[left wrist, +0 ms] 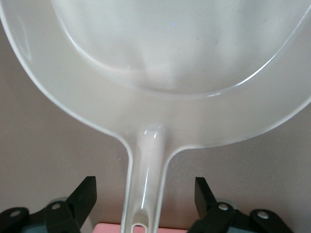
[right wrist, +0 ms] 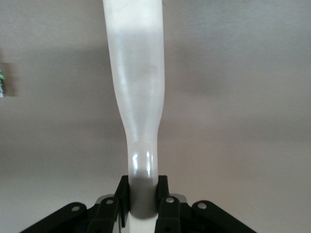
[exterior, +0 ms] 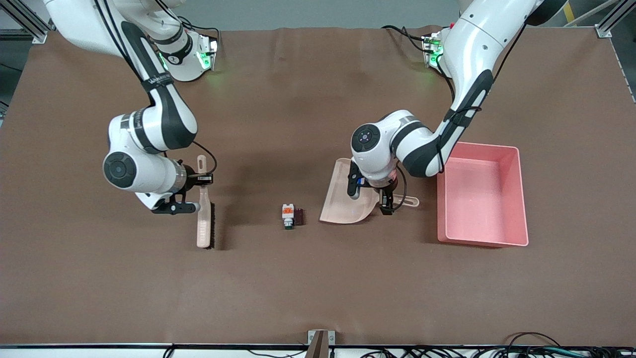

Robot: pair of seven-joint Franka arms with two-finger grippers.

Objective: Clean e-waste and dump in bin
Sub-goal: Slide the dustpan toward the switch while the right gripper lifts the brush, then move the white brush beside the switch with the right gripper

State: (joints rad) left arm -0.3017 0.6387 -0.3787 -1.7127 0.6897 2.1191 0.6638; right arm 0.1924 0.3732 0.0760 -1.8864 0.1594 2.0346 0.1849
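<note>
The pink rectangular plastic bin (exterior: pixel 482 195) with upright walls holds nothing, and the smooth beige dustpan (exterior: pixel 348 196) beside it is bare. The left gripper (exterior: pixel 388 201) hovers above the pan's thin handle, fingers (left wrist: pixel 85 196) spread. The right gripper (exterior: pixel 191 194) pinches the beige brush (exterior: pixel 203 214). The white-and-orange component (exterior: pixel 287 215) touches the maroon block (exterior: pixel 299 216) on the matte brown table (exterior: pixel 298 278), between brush and dustpan.

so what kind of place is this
Probably a robot lab test bench: two arms bolted along a brown-covered table, aluminium framing at the corners, and cables trailing along the edge nearest the front camera.
</note>
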